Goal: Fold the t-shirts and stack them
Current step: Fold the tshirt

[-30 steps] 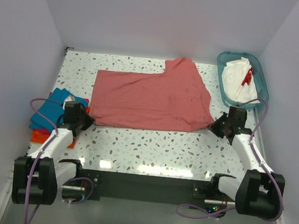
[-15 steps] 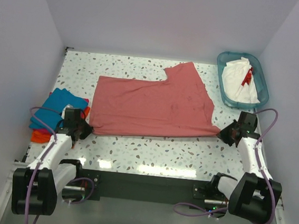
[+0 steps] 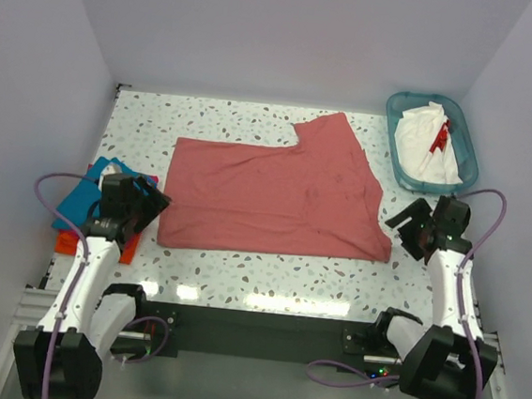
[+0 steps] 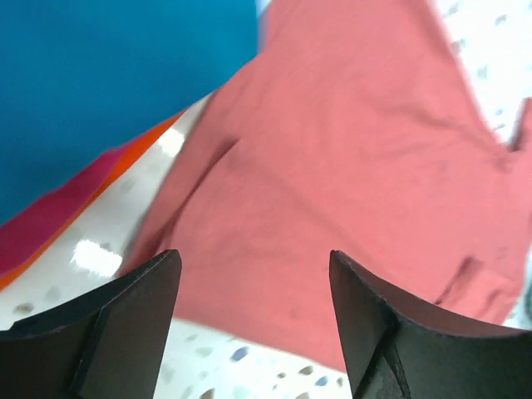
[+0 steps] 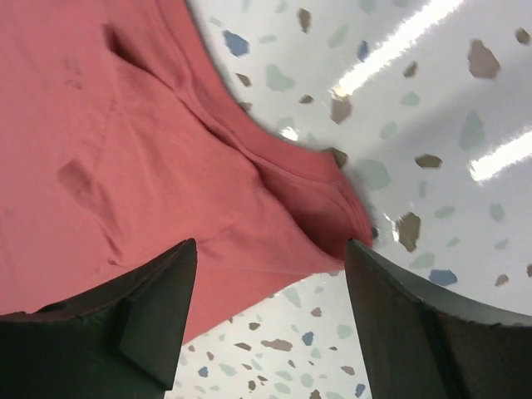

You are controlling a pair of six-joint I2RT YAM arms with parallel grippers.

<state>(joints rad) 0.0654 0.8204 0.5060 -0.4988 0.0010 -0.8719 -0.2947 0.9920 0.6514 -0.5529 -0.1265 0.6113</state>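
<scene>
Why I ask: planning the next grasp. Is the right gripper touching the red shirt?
Apart. The right wrist view shows the right gripper with jaws open and the red shirt lying flat beyond them, unpinched.

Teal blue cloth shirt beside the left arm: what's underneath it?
Edges of an orange cloth and a pink cloth show beneath the teal blue shirt. The rest of both is covered.

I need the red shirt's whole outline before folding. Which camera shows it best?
Top external: the whole salmon-red shirt lies folded in half. The left wrist view shows most of it, the right wrist only its near-right corner.
</scene>
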